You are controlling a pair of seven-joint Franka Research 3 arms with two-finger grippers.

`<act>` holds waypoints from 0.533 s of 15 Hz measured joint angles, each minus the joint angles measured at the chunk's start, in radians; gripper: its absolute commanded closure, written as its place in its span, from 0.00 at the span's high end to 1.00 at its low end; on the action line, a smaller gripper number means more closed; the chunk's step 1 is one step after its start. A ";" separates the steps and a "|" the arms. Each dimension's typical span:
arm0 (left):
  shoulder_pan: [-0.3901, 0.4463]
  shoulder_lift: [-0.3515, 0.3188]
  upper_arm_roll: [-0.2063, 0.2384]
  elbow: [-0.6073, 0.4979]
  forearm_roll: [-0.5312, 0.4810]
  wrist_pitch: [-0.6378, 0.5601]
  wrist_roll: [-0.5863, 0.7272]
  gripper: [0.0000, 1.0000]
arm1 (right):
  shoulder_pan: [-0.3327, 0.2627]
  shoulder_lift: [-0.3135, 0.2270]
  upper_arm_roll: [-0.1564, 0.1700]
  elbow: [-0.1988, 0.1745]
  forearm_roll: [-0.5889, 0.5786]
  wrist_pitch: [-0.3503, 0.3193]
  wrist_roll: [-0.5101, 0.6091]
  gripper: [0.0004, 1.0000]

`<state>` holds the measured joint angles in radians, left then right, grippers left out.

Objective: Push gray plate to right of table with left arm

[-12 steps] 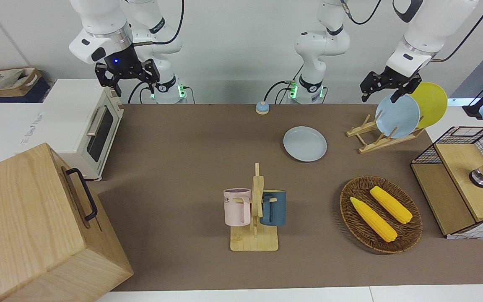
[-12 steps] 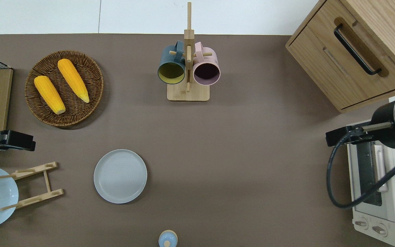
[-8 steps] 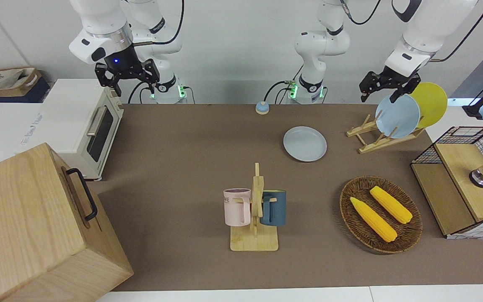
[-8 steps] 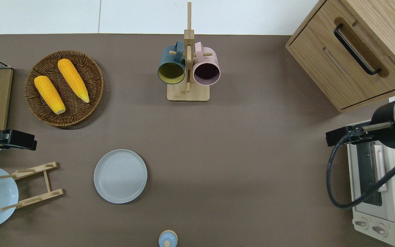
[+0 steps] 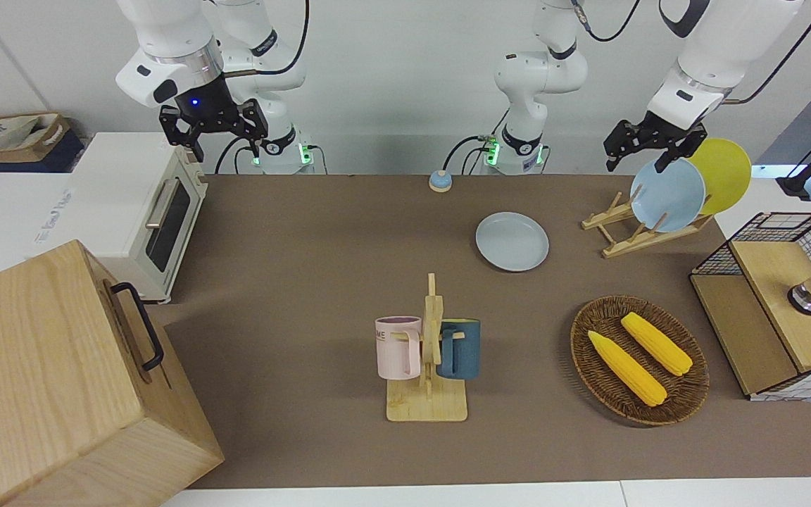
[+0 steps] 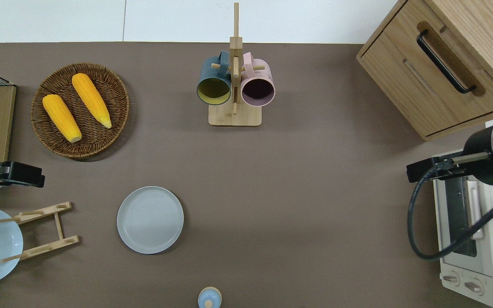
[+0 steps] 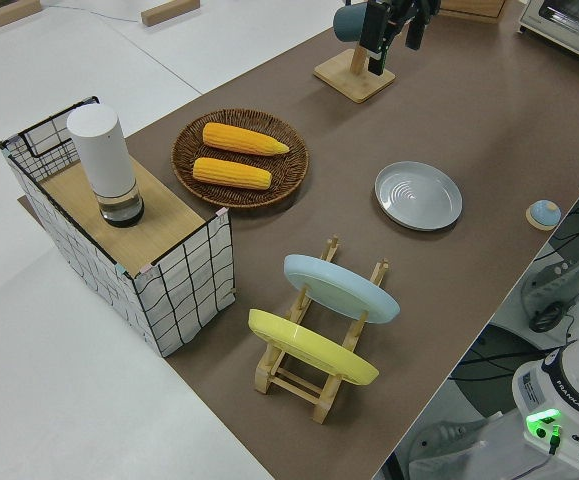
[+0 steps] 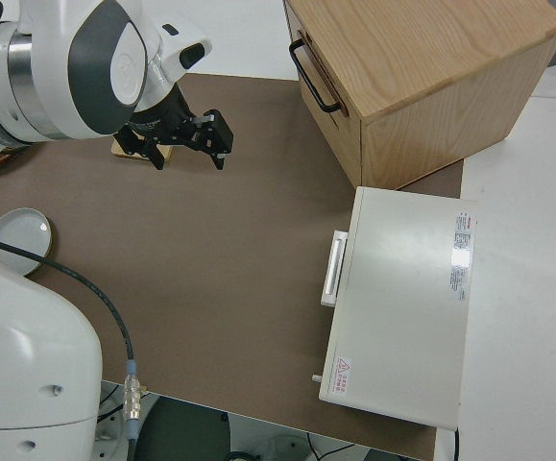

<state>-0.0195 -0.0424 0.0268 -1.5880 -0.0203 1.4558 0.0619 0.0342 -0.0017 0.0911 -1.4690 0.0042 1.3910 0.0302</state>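
Note:
The gray plate (image 5: 512,241) lies flat on the brown table (image 5: 307,267), toward the left arm's end and close to the robots. It also shows in the overhead view (image 6: 150,219), the left side view (image 7: 418,195) and the right side view (image 8: 18,235). My left gripper (image 5: 641,156) is open and empty, up in the air. In the overhead view my left gripper (image 6: 37,179) is over the table between the wicker basket and the dish rack, apart from the plate. My right gripper (image 5: 224,144) is open, empty and parked.
A wooden dish rack (image 5: 631,232) beside the gray plate holds a sky-blue plate (image 5: 667,195) and a yellow plate (image 5: 726,172). There are also a wicker basket (image 5: 687,391) with two corn cobs, a mug tree (image 5: 428,352), a wooden cabinet (image 5: 46,380), a toaster oven (image 5: 138,204), a wire crate (image 5: 786,310) and a small blue bell (image 5: 440,182).
My left gripper has barely shifted. The gray plate and the right arm have not moved.

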 measured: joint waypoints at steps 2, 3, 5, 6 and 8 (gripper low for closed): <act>0.000 0.001 0.000 -0.005 -0.004 -0.003 -0.015 0.99 | 0.000 0.000 0.000 0.000 0.000 0.000 0.000 0.98; 0.000 0.001 0.000 -0.010 -0.005 -0.004 -0.023 0.99 | 0.000 0.000 0.000 0.000 0.000 0.000 0.000 0.98; 0.000 0.002 0.000 -0.026 -0.005 -0.004 -0.028 0.99 | 0.000 0.000 0.000 0.000 0.000 0.000 0.000 0.98; 0.000 0.002 0.000 -0.038 -0.006 -0.004 -0.028 0.99 | 0.000 0.000 0.000 0.000 0.000 0.000 0.000 0.98; 0.000 0.001 0.000 -0.071 -0.009 0.001 -0.029 0.99 | 0.000 0.000 0.000 0.000 0.000 0.000 0.000 0.98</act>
<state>-0.0195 -0.0413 0.0267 -1.6591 -0.0291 1.4568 0.0329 0.0342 -0.0017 0.0911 -1.4690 0.0042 1.3910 0.0302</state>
